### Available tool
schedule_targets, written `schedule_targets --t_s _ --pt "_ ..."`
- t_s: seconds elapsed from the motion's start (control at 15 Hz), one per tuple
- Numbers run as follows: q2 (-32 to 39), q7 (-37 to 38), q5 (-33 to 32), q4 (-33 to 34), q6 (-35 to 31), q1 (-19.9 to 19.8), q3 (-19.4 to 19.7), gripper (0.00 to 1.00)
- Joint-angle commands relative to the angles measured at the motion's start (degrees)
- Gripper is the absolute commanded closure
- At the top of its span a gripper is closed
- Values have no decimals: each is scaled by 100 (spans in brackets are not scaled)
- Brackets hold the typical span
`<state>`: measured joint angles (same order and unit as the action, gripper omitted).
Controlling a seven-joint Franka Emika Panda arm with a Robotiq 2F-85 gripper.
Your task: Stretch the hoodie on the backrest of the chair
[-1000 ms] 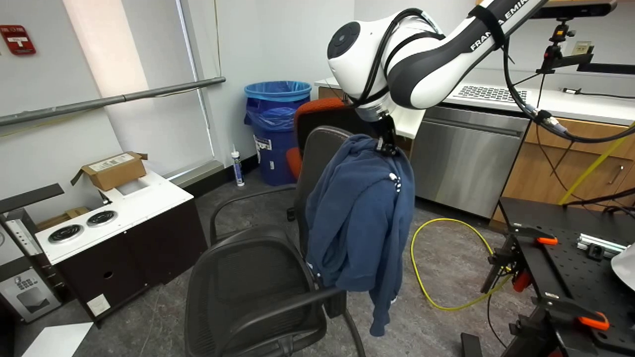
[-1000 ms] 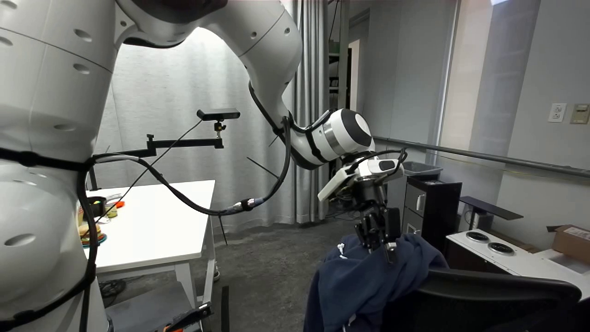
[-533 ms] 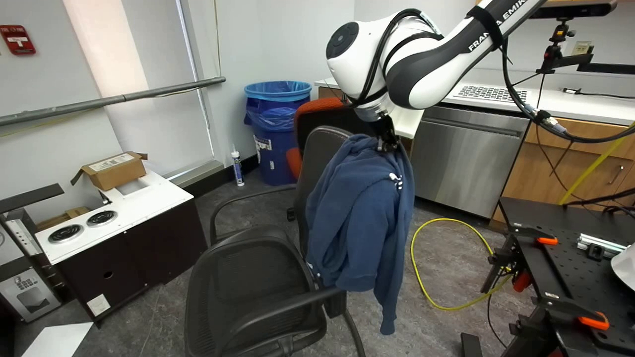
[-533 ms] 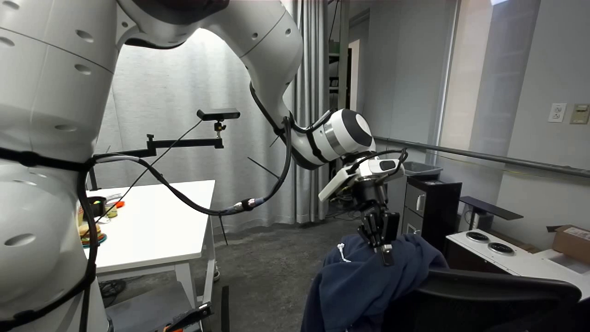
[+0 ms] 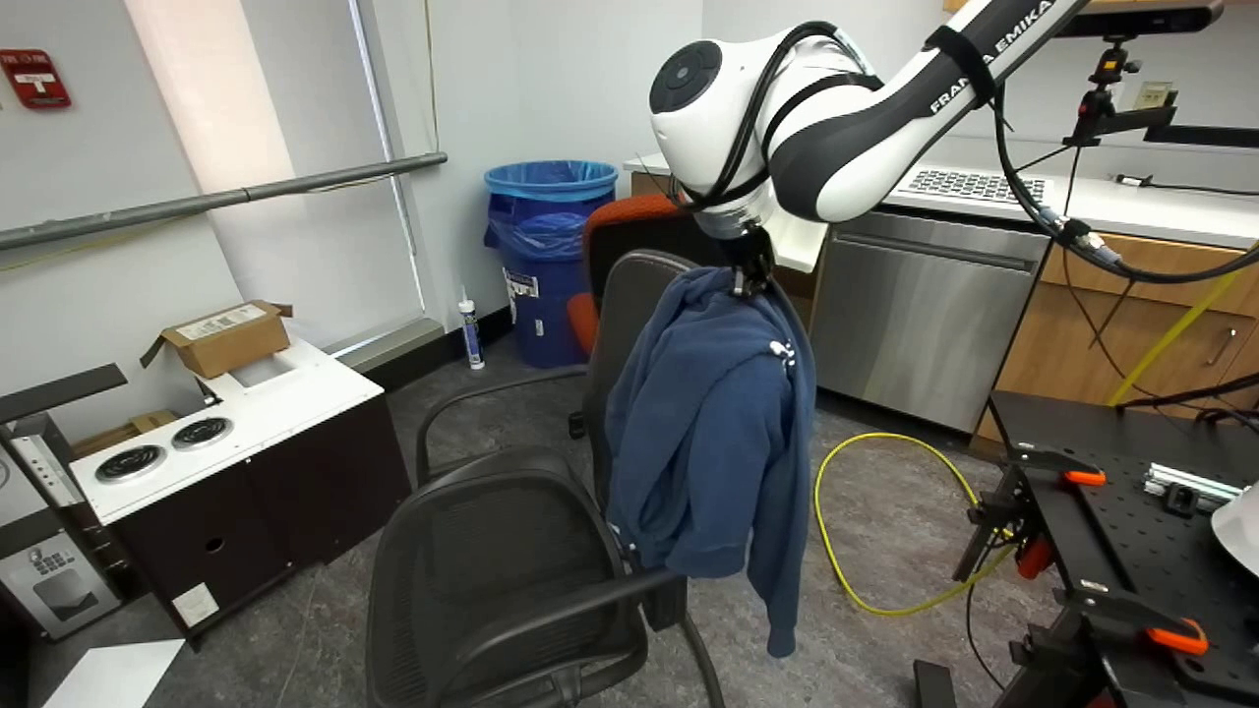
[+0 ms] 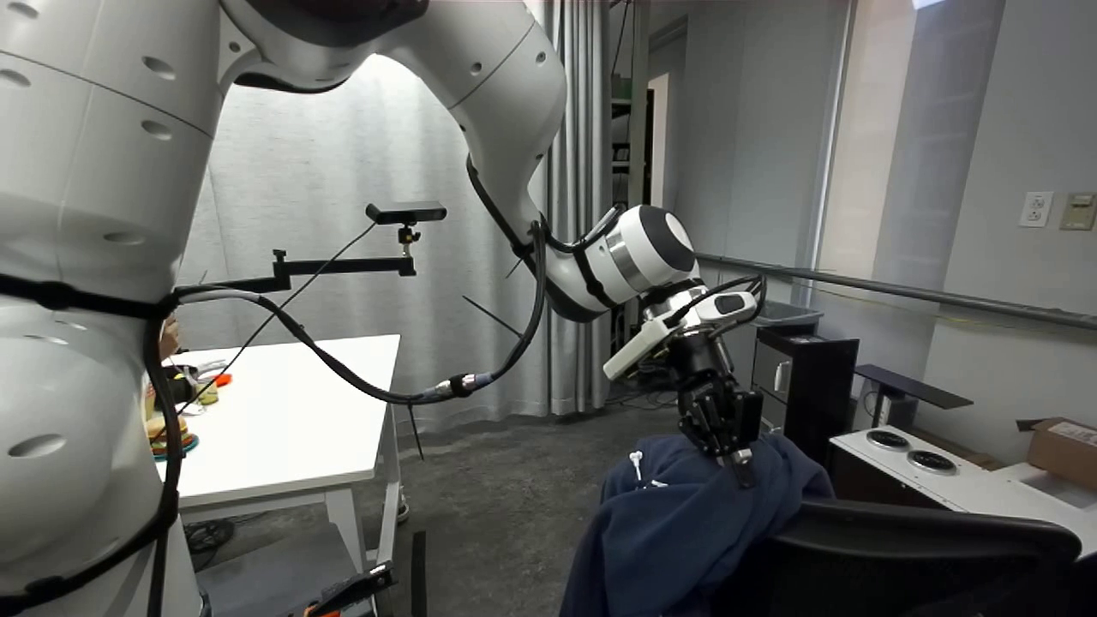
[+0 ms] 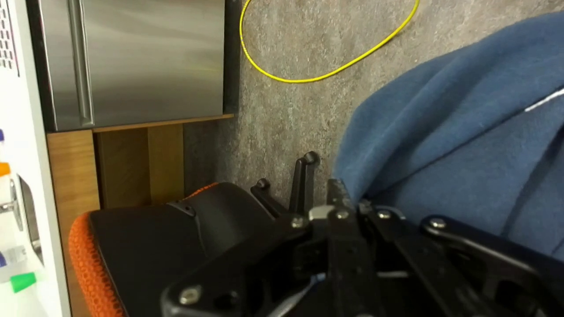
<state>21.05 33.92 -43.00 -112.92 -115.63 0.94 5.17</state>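
Note:
The blue hoodie (image 5: 713, 423) hangs bunched over one side of the black backrest (image 5: 622, 320), with a sleeve dangling toward the floor. The far part of the backrest is bare, and it also shows in an exterior view (image 6: 908, 536). The chair (image 5: 492, 560) stands with its seat facing away from the hoodie's hanging side. My gripper (image 5: 749, 287) points down at the top of the hoodie. In the wrist view the gripper (image 7: 356, 203) has its fingertips close together with a fold of the hoodie (image 7: 458, 136) pinched between them. The pinched edge itself is partly hidden.
An orange chair (image 5: 637, 208) stands close behind the black chair, beside a blue bin (image 5: 551, 265). A steel dishwasher (image 5: 915, 315) is behind. A black table (image 5: 1121, 492) and a yellow hose (image 5: 826, 531) are on the hoodie's side. A toy stove (image 5: 246, 423) stands opposite.
The gripper's fingers have closed on the hoodie's top. The gripper has then moved slightly toward the bare part of the backrest, and the dangling sleeve has swung and risen a little.

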Motion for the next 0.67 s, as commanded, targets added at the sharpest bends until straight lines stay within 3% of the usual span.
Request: schedule_targets --t_s 0.0,0.6 --pt "45 -289 -462 46 -326 -6 113 99" --pt "74 -556 -1314 43 -534 -40 113 99"
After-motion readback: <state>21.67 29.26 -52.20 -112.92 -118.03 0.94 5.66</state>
